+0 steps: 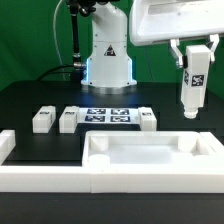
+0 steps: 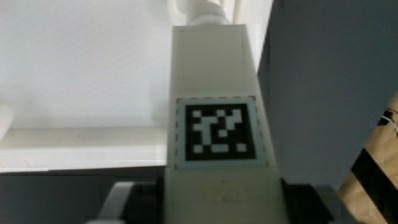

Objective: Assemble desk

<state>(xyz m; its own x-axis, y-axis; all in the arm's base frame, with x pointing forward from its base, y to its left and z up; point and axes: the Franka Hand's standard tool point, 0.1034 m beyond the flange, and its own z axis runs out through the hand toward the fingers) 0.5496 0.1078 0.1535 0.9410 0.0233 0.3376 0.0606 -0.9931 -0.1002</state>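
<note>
my arm is cut off by the exterior view's top edge, and my fingertips show on either side of what i carry. the black table (image 1: 40, 150) holds the long border rail (image 1: 110, 180) in front, which hides the near edge of the tabletop panel (image 1: 150, 150) lying rim-up. behind it lies the marker board (image 1: 108, 116), with a first loose leg (image 1: 42, 120) and a second loose leg (image 1: 68, 118) at the exterior view's left and a third loose leg (image 1: 148, 118) at its right. my gripper (image 1: 195, 58) is pinched on the held leg (image 1: 193, 85), upright in the air over the panel's right end. in the wrist view its tag (image 2: 222, 130) faces the camera; the surroundings are blurred.
</note>
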